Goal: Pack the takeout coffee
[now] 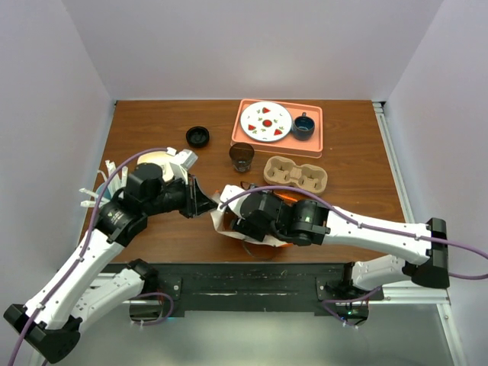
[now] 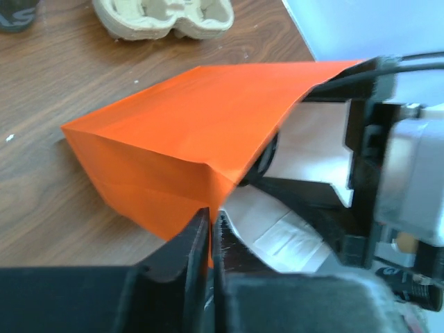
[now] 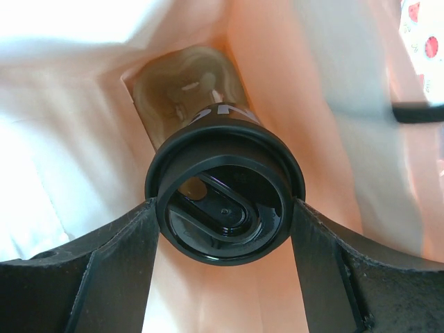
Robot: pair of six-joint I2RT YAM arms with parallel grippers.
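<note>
Orange paper bag [image 2: 187, 118], white inside, stands upright on the wooden worktop [image 1: 358, 191] with its mouth facing up. In the left wrist view, my left end effector [image 2: 211, 236] has its fingers pressed together on the bag's near edge, pinching the paper.

In the right wrist view, my right end effector [image 3: 225, 215] reaches inside the bag and is clamped on the takeout coffee [image 3: 225, 201]. One finger sits on each side of its round black lid. The lid faces the camera and the brown body points deeper into the bag, whose pale walls surround it.

In the top view, my right arm covers most of the bag. Beyond the bag stands a cardboard cup carrier [image 1: 296, 173]. A lidless brown cup [image 1: 242, 156] and a flat black disc [image 1: 197, 136] lie to its left. At the far edge, a pink tray [image 1: 314, 146] carries a patterned plate [image 1: 266, 121] and a blue mug [image 1: 303, 126].
</note>
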